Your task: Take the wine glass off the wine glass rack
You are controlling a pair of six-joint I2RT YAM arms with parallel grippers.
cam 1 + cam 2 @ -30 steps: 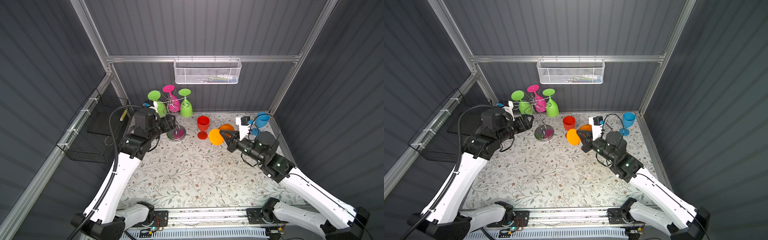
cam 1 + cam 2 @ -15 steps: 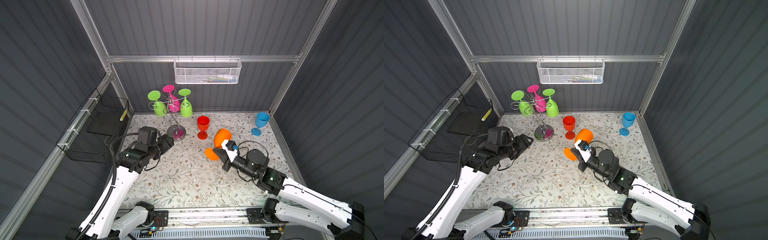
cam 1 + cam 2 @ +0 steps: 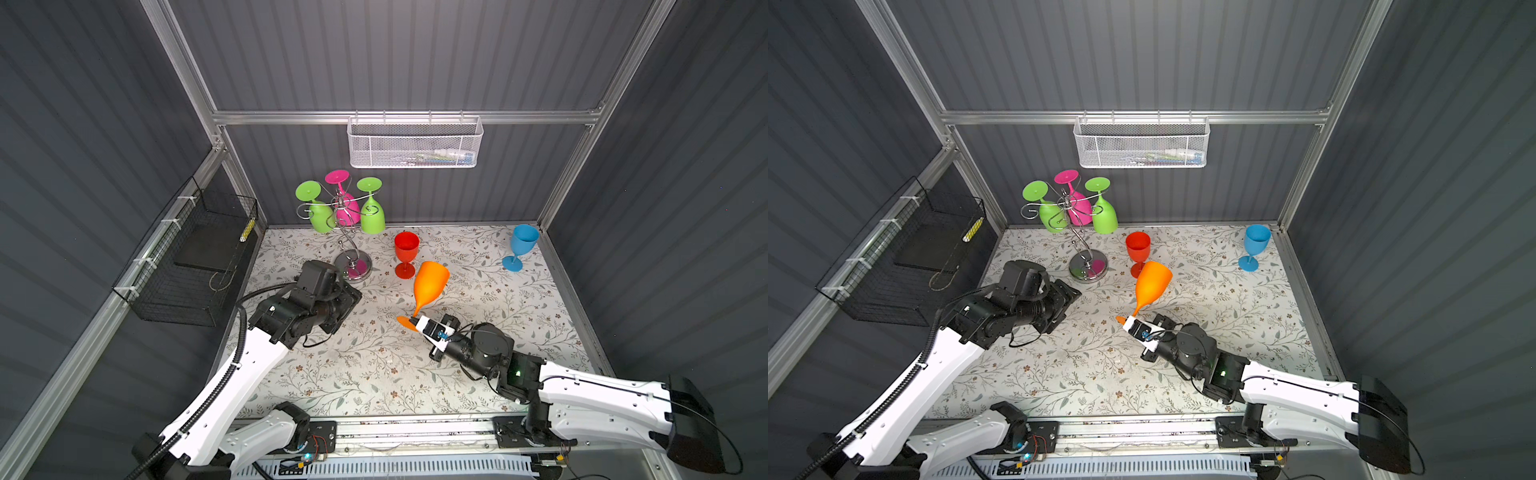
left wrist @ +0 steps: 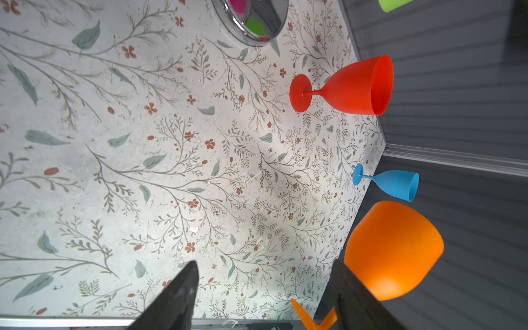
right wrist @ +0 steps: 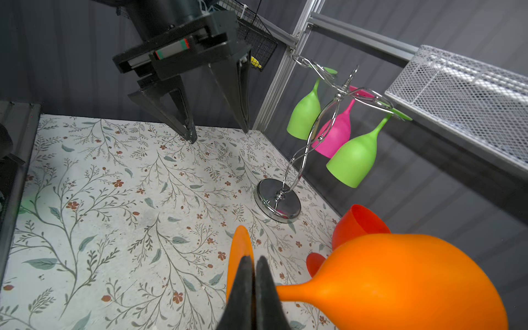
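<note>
Your right gripper (image 5: pixel 254 258) has its fingers closed on the stem of the orange wine glass (image 3: pixel 430 282), which is tilted, off the wine glass rack (image 3: pixel 353 266) and near the red glass (image 3: pixel 406 247). Your left gripper (image 5: pixel 218 133) stands open and empty near the rack's base. Two green glasses (image 3: pixel 372 218) and a pink glass (image 3: pixel 347 212) hang there.

The wine glass rack (image 4: pixel 274 20) is cut off above its base in the left wrist view
</note>
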